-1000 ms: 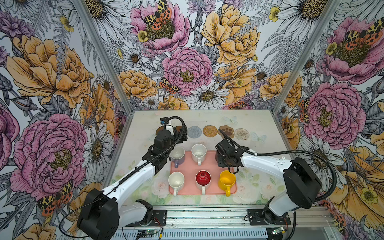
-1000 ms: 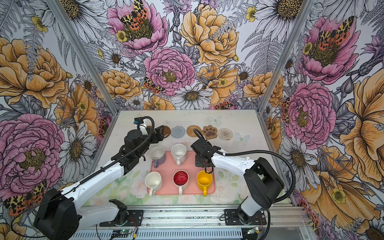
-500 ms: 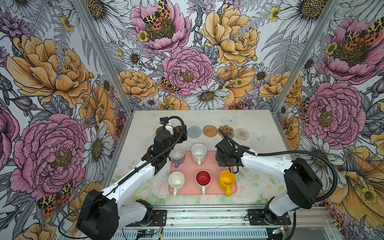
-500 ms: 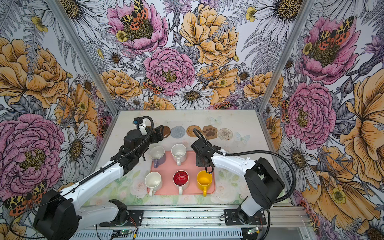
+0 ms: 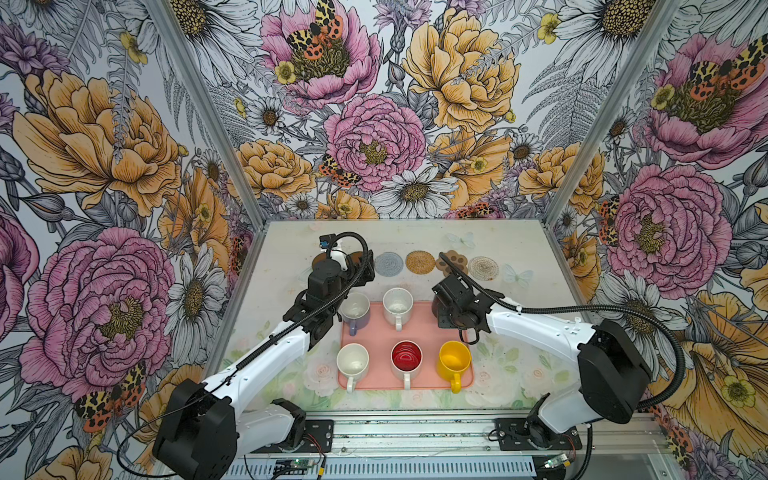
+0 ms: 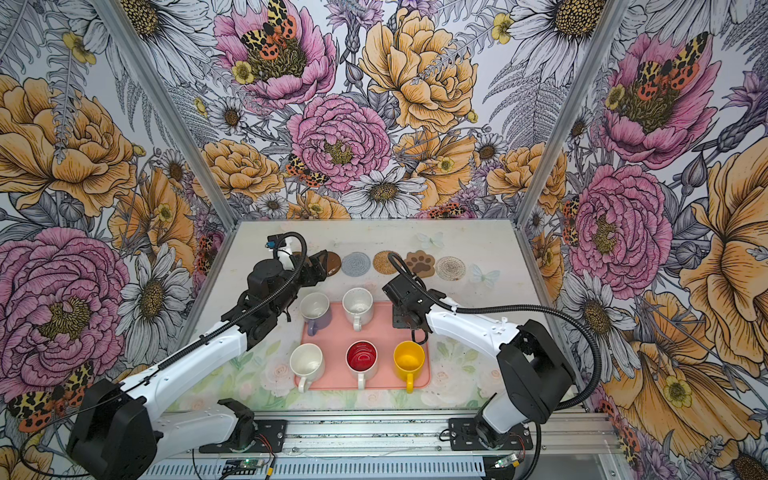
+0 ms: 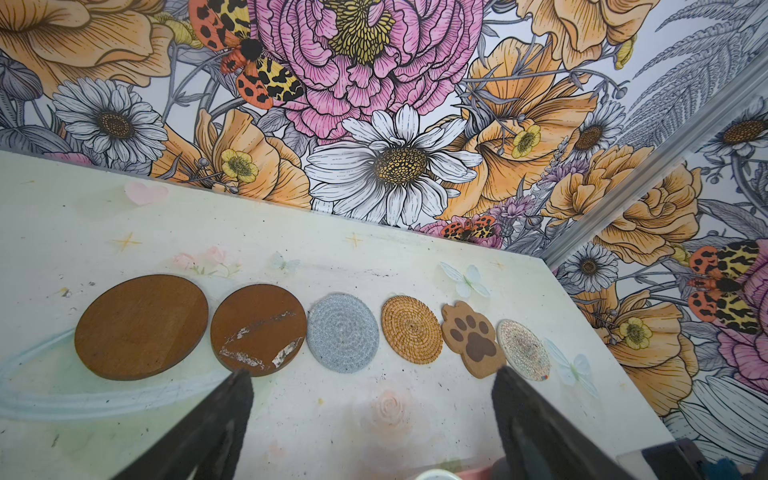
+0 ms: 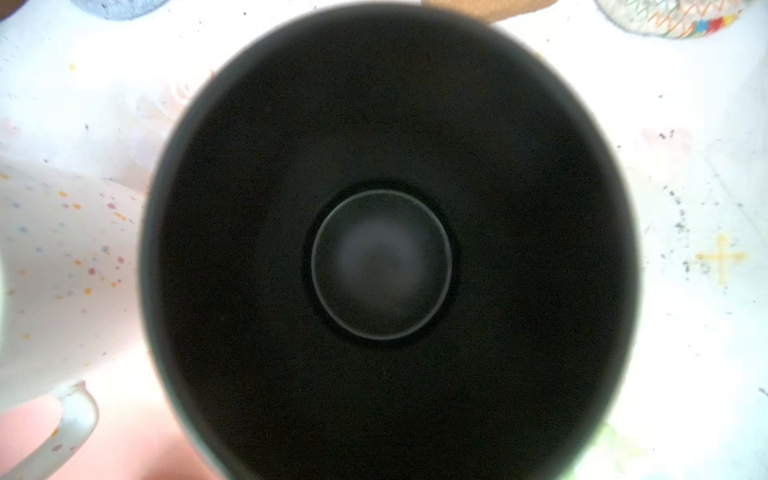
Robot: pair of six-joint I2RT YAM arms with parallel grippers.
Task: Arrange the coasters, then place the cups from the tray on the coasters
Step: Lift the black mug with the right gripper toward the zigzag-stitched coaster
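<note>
Currently I register only a slight shift of the right arm since a second ago: the coasters (image 7: 343, 336) lie arranged in a row, and the left gripper (image 7: 372, 374) gapes wide, empty. I cannot tell whether the right gripper (image 5: 449, 309), poised over the black mug (image 8: 382, 266), grips it, so I can't judge how far the cup transfer has got.

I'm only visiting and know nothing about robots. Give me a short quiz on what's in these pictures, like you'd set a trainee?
1. How many coasters lie in the row in the left wrist view?
2. True or false: the left gripper is holding a coaster.
3. Which colour of cup fills the right wrist view? A yellow, B black, C lavender.

Key
1. Six.
2. False: its fingers stand wide apart with nothing between them.
3. B: the black cup, seen from straight above.
</note>
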